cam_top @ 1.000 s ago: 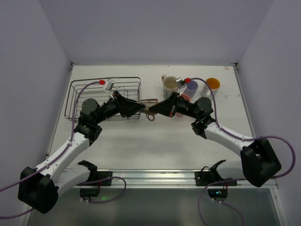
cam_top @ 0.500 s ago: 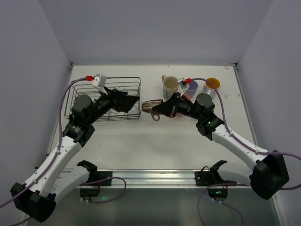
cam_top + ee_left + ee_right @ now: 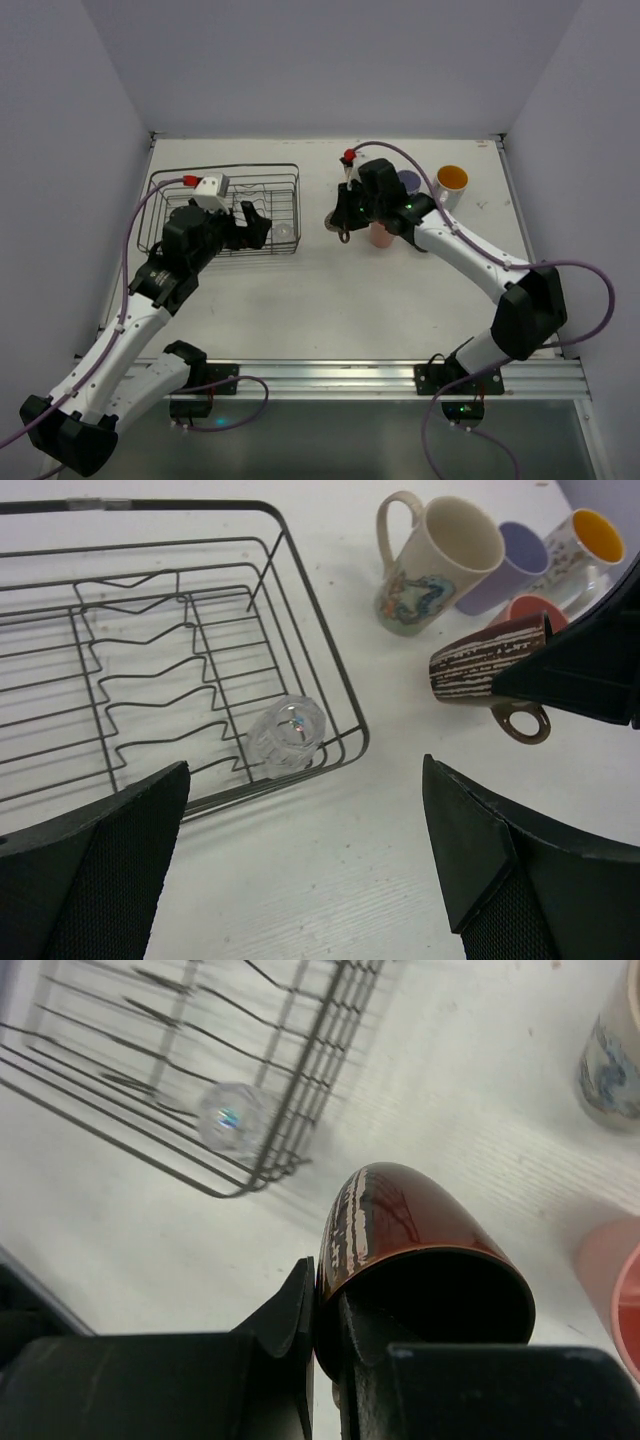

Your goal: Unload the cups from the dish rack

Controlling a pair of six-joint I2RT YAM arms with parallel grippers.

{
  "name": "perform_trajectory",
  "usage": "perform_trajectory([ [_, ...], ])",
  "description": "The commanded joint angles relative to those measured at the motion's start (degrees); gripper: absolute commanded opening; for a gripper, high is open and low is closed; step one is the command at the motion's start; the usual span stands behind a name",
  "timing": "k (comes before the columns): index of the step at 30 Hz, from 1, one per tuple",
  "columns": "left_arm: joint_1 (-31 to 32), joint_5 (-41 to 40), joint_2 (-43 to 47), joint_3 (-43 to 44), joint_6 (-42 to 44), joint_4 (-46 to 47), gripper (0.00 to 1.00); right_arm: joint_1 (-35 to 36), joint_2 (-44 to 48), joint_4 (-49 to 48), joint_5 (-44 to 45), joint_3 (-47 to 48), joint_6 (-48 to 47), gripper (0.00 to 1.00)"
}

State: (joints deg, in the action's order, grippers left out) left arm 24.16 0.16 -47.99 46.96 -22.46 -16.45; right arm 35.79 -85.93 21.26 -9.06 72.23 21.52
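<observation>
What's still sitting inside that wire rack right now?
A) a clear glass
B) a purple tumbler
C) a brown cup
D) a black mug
A: the clear glass sits in a corner of the dish rack with nothing else seen inside, while the brown cup is held outside it by the right tool.
</observation>
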Motion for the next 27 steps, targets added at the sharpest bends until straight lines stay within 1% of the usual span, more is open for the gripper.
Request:
perform_trajectory([
  [1, -0.08, -5.43, 1.49, 0.06, 3.65, -4.12, 1.00, 2.78, -6.06, 10.81, 9.31, 7.73, -6.22, 0.00],
  [6, 0.01, -7.98, 2.98, 0.24, 5.05, -5.79, 1.00, 5.16, -14.25, 17.40, 14.33, 15.12, -8.51, 0.00],
  [7, -0.08, -8.16, 2.99, 0.15, 5.23, -5.79, 1.00, 6.12, -17.22, 18.46, 15.03, 18.01, -9.29, 0.00],
  [10, 0.01, -8.08, 2.64, -0.55, 5.14, -5.61, 1.00, 7.62, -22.59, 22.07, 16.97, 22.50, -10.26, 0.00],
  [15, -0.08, -6.67, 2.55, -1.08, 5.32, -5.17, 1.00, 7.80, -25.77, 20.94, 16.88, 22.70, -10.27, 0.00],
  [21, -0.08, -3.25, 0.18, -0.64, 4.62, -4.30, 1.00, 7.89, -28.06, 20.93, 16.44, 22.61, -9.74, 0.04],
  [23, 0.01, -1.41, -1.14, -0.29, 3.83, -3.42, 1.00, 7.80, -27.89, 20.49, 16.70, 22.00, -9.65, 0.09],
  [25, 0.01, -0.43, -2.54, 0.23, 2.69, -2.46, 0.99, 7.89, -27.71, 20.06, 16.79, 21.64, -9.65, 0.17],
  [26, -0.08, -0.43, -3.16, 0.41, 2.33, -2.28, 0.99, 7.89, -27.54, 19.97, 16.97, 21.21, -9.74, 0.24],
  [27, 0.01, 1.31, -3.69, 0.59, 1.81, -2.19, 0.99, 7.89, -27.01, 19.79, 16.97, 21.03, -9.74, 0.28],
])
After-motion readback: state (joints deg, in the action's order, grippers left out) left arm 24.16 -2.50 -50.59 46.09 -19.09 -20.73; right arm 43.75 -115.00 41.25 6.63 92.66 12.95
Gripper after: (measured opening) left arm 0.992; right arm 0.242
